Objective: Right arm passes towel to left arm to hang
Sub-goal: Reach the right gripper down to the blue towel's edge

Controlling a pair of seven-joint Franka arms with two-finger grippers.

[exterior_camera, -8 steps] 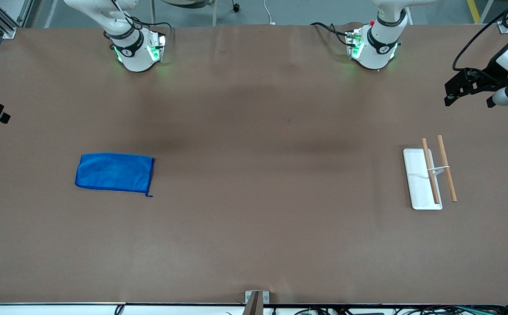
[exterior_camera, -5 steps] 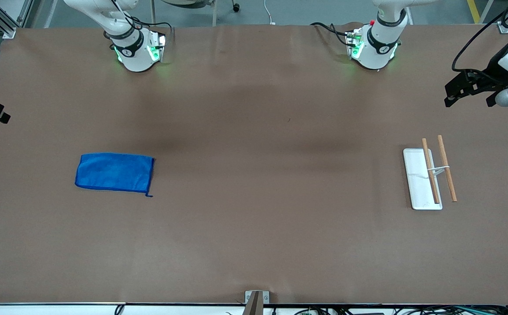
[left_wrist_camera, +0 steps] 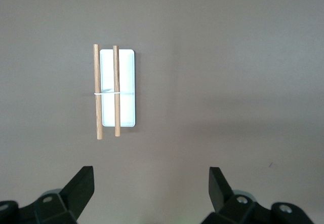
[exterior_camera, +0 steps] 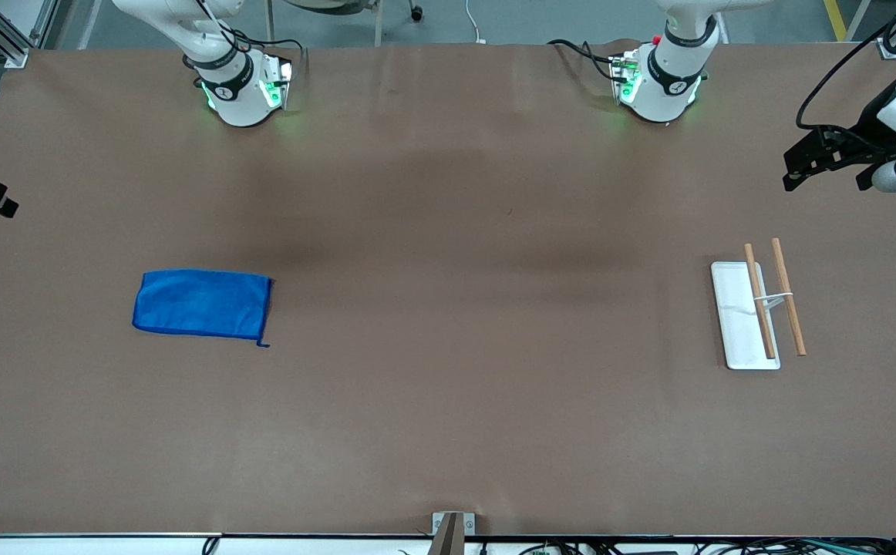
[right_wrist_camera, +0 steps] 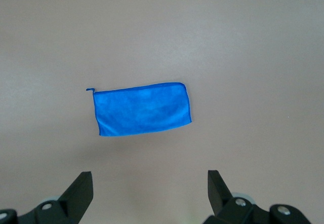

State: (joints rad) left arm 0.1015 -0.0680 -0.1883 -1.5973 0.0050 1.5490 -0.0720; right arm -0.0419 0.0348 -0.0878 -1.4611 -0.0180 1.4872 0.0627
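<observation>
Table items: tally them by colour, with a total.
Blue: 1, the towel
White: 1, the rack base
Wooden brown: 2, the rack's two rods
Total: 4

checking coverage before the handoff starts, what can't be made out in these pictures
- Right gripper: its open fingers show in the right wrist view only; the front view's edge cuts it off.
- Left gripper: open; the front view's edge crops the arm above it.
- Towel: corner loop too small for detail.
- Rack: seen only from above, so its rods' height cannot be judged.
</observation>
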